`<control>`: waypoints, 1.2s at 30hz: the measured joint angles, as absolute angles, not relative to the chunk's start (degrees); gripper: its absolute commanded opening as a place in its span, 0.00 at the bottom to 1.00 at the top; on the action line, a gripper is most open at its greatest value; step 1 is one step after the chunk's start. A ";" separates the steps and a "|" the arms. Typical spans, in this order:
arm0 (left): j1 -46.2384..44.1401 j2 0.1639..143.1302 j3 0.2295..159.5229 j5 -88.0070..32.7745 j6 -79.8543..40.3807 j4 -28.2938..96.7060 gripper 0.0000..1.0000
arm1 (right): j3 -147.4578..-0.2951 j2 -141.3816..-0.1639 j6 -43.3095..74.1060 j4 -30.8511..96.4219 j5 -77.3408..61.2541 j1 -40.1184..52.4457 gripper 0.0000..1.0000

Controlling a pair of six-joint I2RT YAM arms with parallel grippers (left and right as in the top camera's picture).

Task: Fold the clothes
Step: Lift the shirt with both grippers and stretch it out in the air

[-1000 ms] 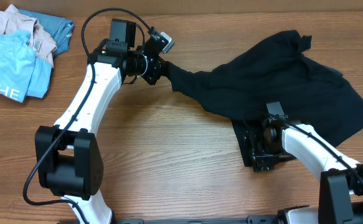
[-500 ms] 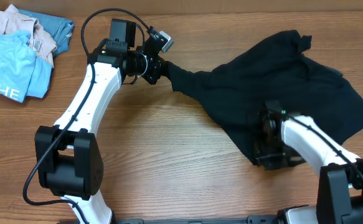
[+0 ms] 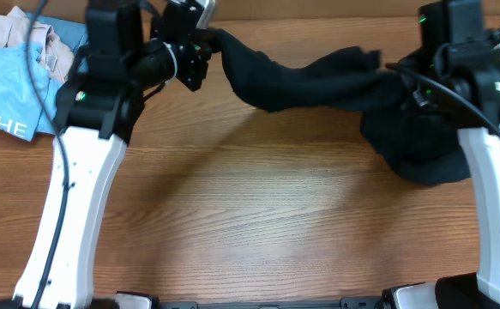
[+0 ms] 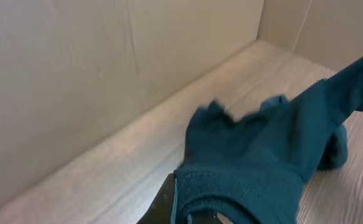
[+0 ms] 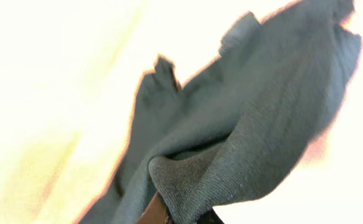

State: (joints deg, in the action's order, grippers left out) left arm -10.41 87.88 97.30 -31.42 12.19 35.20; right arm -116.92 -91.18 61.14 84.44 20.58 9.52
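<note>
The black T-shirt [image 3: 318, 73] is lifted and stretched in a sagging band between both raised grippers. My left gripper [image 3: 202, 41] is shut on one end of it at the back left. In the left wrist view the fabric [image 4: 262, 162] bunches over the fingertips [image 4: 167, 202]. My right gripper [image 3: 400, 79] is shut on the other end, and the rest of the shirt hangs in a heap [image 3: 421, 146] beneath it. The right wrist view is overexposed. In it a fold of cloth [image 5: 231, 155] is pinched in my right gripper [image 5: 181, 214].
A pile of other clothes lies at the back left corner: a light blue shirt with white lettering [image 3: 9, 94], a beige garment [image 3: 14, 34] and a slate-blue garment [image 3: 76, 41]. A cardboard wall [image 4: 75, 74] runs along the table's far edge.
The right gripper shut on the shirt's near edge. Both arms then rose and the right swung toward the back, lifting the shirt off the table and stretching it between them.
</note>
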 measured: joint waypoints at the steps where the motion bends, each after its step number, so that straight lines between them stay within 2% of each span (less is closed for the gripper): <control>1: -10.41 86.11 97.34 -31.20 12.10 35.16 0.04 | -120.18 -91.18 59.40 84.51 20.80 9.52 0.04; 5: -10.41 79.79 97.62 -28.67 11.40 35.22 0.04 | -129.25 -91.18 54.52 84.51 21.23 9.52 0.04; 10: -10.41 75.16 97.67 -21.47 8.75 35.97 0.04 | -132.51 -91.15 50.78 80.40 19.44 9.52 0.04; 16: -10.41 66.54 97.78 -10.57 1.93 40.93 0.04 | -132.88 -91.13 46.22 69.71 4.19 9.52 0.04; 21: -10.41 63.68 97.78 -9.61 -2.02 41.65 0.04 | -132.90 -91.13 45.36 66.22 -3.60 9.52 0.04; 29: -10.41 59.64 100.47 -5.58 -3.07 41.74 0.04 | -132.92 -91.15 45.15 61.80 -5.56 9.52 0.04; 36: -10.41 59.42 110.28 0.54 -5.65 52.36 0.04 | -132.99 -90.45 43.88 64.51 -5.48 9.52 0.04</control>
